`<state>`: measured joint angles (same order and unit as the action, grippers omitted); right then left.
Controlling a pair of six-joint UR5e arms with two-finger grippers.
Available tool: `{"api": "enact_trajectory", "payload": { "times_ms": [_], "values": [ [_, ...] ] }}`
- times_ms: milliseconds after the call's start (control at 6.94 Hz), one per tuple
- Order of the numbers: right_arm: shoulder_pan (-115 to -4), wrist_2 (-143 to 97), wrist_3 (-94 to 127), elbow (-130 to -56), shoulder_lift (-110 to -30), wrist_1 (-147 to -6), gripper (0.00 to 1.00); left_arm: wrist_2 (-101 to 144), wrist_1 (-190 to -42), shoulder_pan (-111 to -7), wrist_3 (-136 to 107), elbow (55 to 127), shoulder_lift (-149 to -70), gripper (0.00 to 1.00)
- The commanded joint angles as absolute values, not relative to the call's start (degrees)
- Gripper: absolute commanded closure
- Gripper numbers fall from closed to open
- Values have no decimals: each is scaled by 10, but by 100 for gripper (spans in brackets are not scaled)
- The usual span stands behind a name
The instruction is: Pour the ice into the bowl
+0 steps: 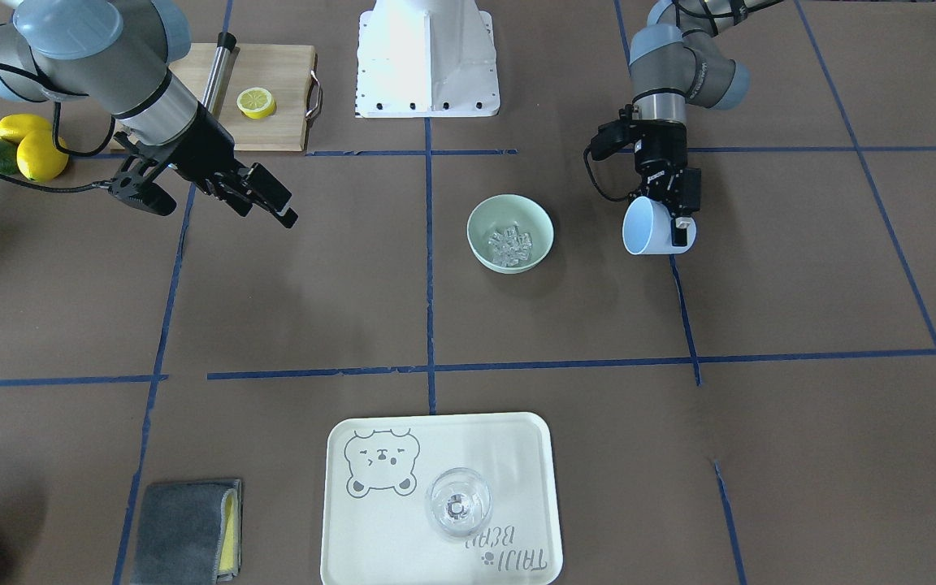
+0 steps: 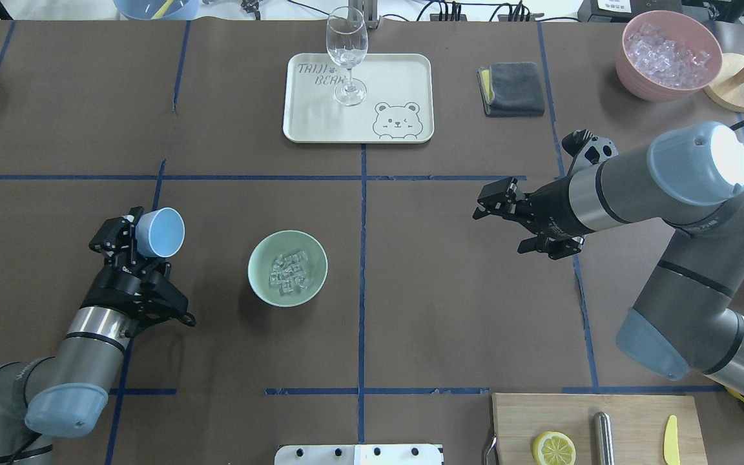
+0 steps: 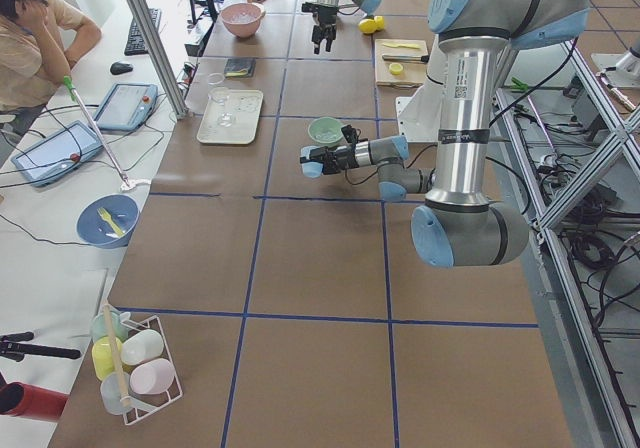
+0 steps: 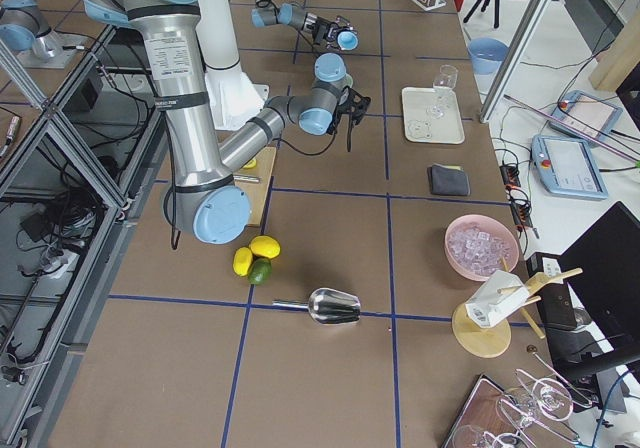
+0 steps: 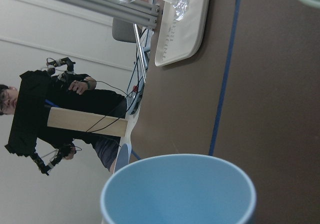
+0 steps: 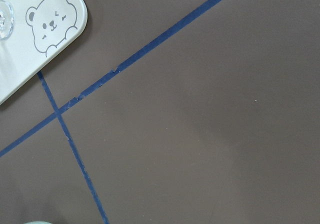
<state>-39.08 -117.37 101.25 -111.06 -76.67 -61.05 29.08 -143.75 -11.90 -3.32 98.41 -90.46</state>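
Note:
The pale mint-green bowl (image 2: pixel 257 257) (image 1: pixel 478 221) stands near the table's middle with a handful of clear ice cubes (image 2: pixel 288 272) (image 1: pixel 510 244) inside. My left gripper (image 2: pixel 132 240) (image 1: pixel 673 226) is shut on a blue cup (image 2: pixel 162 232) (image 1: pixel 645 227), held tilted on its side above the table, off to the bowl's left in the overhead view. The cup's mouth faces the bowl, and no ice shows inside it in the left wrist view (image 5: pixel 180 189). My right gripper (image 2: pixel 501 227) (image 1: pixel 266 211) is open and empty, hovering well to the bowl's right.
A cream bear tray (image 2: pixel 320 119) with a wine glass (image 2: pixel 346 55) lies at the far side, with a grey cloth (image 2: pixel 513 87) and a pink container of ice (image 2: pixel 669 55) to its right. A cutting board (image 2: pixel 630 420) with a lemon half (image 2: pixel 553 447) lies under my right arm.

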Motion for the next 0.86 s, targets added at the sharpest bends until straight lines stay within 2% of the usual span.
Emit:
{"api": "enact_trajectory", "payload": {
  "times_ms": [0, 288, 576, 720],
  "values": [
    [-390, -1172, 1012, -1116, -766, -611, 0, 314, -1446, -139, -302, 1010, -845, 100],
    [-390, -1172, 1012, -1116, -766, -611, 0, 314, -1561, -140, -430, 1001, -792, 100],
    [-390, -1172, 1012, -1117, -766, -611, 0, 305, -1569, -142, -615, 931, -780, 100],
    [-392, -1172, 1012, -1116, -766, -611, 0, 308, -1631, -142, -626, 931, -770, 100]
  ]
}}
